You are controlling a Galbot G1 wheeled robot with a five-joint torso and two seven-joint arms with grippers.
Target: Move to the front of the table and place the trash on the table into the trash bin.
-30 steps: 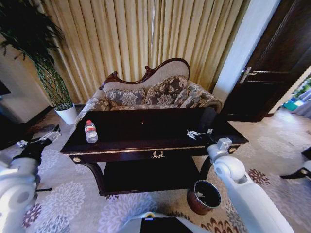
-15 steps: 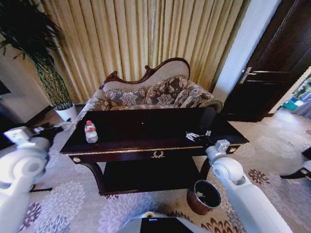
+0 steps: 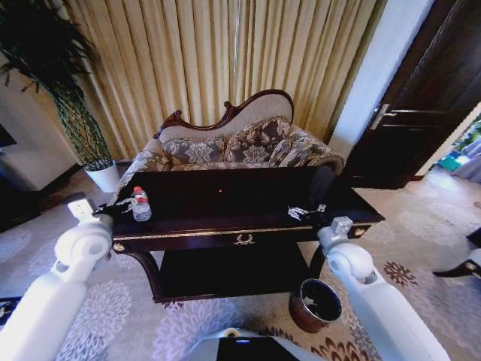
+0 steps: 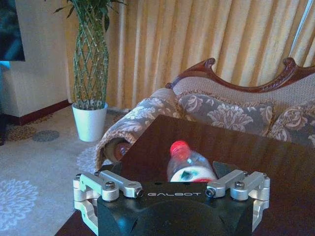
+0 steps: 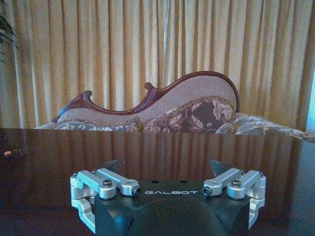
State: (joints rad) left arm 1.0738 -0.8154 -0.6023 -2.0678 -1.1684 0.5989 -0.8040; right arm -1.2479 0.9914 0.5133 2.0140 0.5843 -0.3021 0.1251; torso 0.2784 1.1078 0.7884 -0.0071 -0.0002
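Observation:
The dark glossy table stands right in front of me. A tiny orange scrap of trash lies near its middle and also shows far off as the same scrap. At the table's left end stands a clear bottle with a red cap. My left gripper is open just left of that bottle, and its wrist view puts the bottle close ahead of the left gripper. Low over the table's right part hovers my open right gripper, seen empty. The reddish-brown trash bin sits on the floor at the front right.
A patterned sofa stands close behind the table, with curtains behind it. A tall plant in a white pot is at the back left, and a dark door at the right. The table has a lower shelf.
My left arm has swung in from the floor side on the left up to the table's left end, beside the bottle. The right gripper has barely shifted.

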